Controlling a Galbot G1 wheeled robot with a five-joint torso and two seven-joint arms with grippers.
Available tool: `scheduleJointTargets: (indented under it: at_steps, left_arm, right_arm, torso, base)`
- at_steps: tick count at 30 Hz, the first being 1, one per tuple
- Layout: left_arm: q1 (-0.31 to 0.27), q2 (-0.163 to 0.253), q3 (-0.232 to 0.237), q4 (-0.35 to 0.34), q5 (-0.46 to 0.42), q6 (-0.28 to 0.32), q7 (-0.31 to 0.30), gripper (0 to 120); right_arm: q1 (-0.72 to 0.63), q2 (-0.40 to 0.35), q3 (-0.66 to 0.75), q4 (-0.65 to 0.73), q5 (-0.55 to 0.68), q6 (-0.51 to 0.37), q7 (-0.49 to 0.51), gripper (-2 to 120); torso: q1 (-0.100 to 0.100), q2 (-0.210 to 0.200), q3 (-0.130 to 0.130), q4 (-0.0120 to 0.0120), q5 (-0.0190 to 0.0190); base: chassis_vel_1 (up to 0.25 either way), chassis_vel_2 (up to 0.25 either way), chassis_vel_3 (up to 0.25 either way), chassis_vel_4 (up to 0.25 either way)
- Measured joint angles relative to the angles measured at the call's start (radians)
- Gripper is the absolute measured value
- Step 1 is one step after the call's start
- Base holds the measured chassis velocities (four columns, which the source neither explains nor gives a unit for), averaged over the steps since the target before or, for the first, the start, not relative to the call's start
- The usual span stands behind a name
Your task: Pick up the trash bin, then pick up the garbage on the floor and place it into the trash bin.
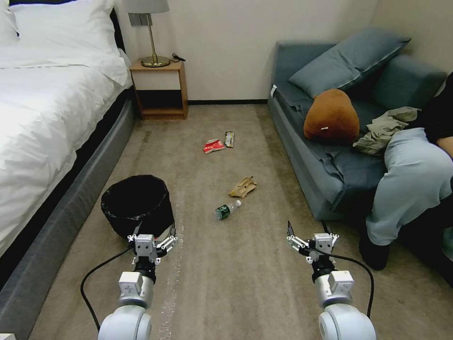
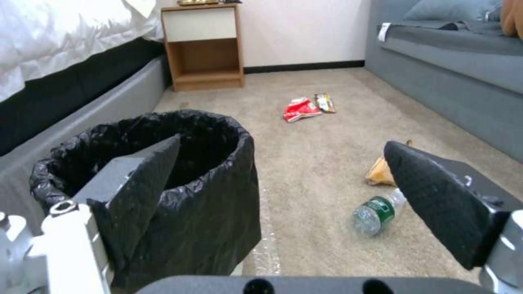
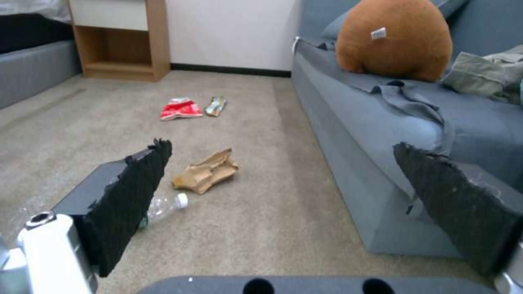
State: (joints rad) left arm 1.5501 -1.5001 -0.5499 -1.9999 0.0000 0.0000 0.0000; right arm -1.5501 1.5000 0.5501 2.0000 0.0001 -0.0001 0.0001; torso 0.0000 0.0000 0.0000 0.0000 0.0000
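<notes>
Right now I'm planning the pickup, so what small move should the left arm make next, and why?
Probably ease the open left gripper forward so its fingers straddle the near rim of the round black-bagged trash bin. The bin stands ungrasped on the carpet just ahead.

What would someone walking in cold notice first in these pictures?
Probably the litter down the middle of the carpet: a bottle, crumpled paper, and farther off a red packet beside a wrapper. Next, the black-bagged bin standing by the bed, with the open left gripper just in front of it. The right gripper, also open, hovers near the sofa.
</notes>
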Motion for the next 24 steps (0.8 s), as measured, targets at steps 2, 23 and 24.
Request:
scheduleJointTargets:
  at_steps: [2, 23, 24]
  left_arm:
    - [0.0, 0.0, 0.0, 0.0, 0.0, 0.0, 0.0, 100]
    - [0.0, 0.0, 0.0, 0.0, 0.0, 0.0, 0.0, 100]
    - [0.0, 0.0, 0.0, 0.0, 0.0, 0.0, 0.0, 100]
  right_arm:
    - [0.0, 0.0, 0.0, 0.0, 0.0, 0.0, 0.0, 100]
    - [0.0, 0.0, 0.0, 0.0, 0.0, 0.0, 0.0, 100]
    - [0.0, 0.0, 0.0, 0.0, 0.0, 0.0, 0.0, 100]
  torso:
    - [0.0, 0.0, 0.0, 0.0, 0.0]
    - [0.0, 0.0, 0.0, 0.0, 0.0]
    - [0.0, 0.0, 0.0, 0.0, 0.0]
  base:
    - [0.0, 0.0, 0.0, 0.0]
    - [0.0, 0.0, 0.0, 0.0]
    - [0.0, 0.0, 0.0, 0.0]
